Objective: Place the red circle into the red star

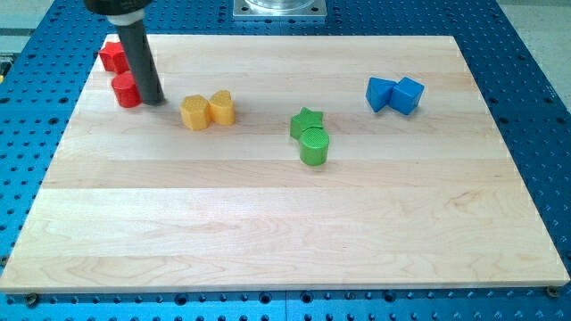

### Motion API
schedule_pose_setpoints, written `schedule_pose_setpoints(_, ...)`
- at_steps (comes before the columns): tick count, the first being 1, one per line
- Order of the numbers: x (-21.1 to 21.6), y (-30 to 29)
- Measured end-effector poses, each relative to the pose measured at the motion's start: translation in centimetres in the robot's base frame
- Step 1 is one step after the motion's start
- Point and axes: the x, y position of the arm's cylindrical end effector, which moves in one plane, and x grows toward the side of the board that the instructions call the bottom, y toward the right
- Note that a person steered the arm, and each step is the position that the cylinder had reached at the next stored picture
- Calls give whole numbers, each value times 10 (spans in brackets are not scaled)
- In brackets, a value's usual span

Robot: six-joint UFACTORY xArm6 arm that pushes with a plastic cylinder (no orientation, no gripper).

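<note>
The red circle (127,91) sits near the board's upper left corner. The red star (112,56) lies just above it, toward the view's top, and is partly hidden by the rod. The two red blocks look close, with a small gap or light contact that I cannot tell apart. My tip (153,99) rests on the board right beside the red circle, on its right side, touching or nearly touching it.
A yellow hexagon (194,112) and another yellow block (222,107) sit together right of my tip. A green star (306,121) touches a green circle (314,146) mid-board. Two blue blocks (394,94) sit at upper right. The wooden board (268,232) lies on a blue perforated table.
</note>
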Motion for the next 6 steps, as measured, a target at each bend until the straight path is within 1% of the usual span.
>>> schedule_pose_setpoints(1,30,17)
schedule_pose_setpoints(2,28,-30)
schedule_pose_setpoints(3,14,-55)
schedule_pose_setpoints(4,-1,-52)
schedule_pose_setpoints(5,-9,-33)
schedule_pose_setpoints(6,-10,2)
